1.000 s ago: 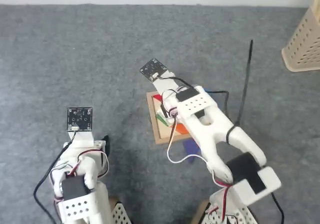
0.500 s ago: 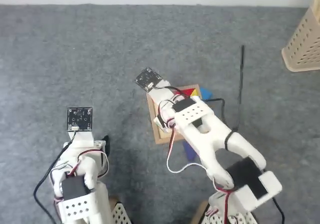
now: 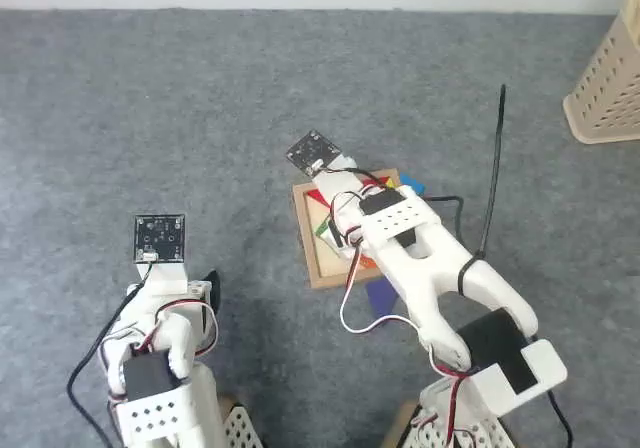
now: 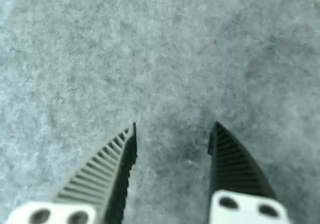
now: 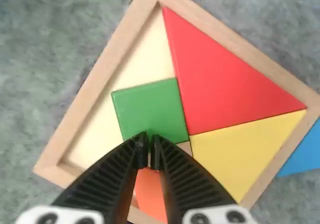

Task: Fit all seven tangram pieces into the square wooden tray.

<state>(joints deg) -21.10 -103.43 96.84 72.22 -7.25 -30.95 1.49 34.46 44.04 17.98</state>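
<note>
Tray (image 5: 96, 84) holds the green square (image 5: 150, 109); right gripper (image 5: 149, 137), pinched shut, apparently swung back over it; left gripper (image 4: 172, 129) gapes.

high view: fixed overhead, facing steeply down on the tray (image 3: 305, 243) from well off, taking in both arms and the grey carpet (image 3: 150, 98).
right wrist view: right above the tray, facing down past the right gripper (image 5: 149, 138), very near.
left wrist view: well left of the tray, facing down past the left gripper (image 4: 172, 128), near the carpet.
shared: high and right wrist, the tray; high and left wrist, carpet left of it.
</note>
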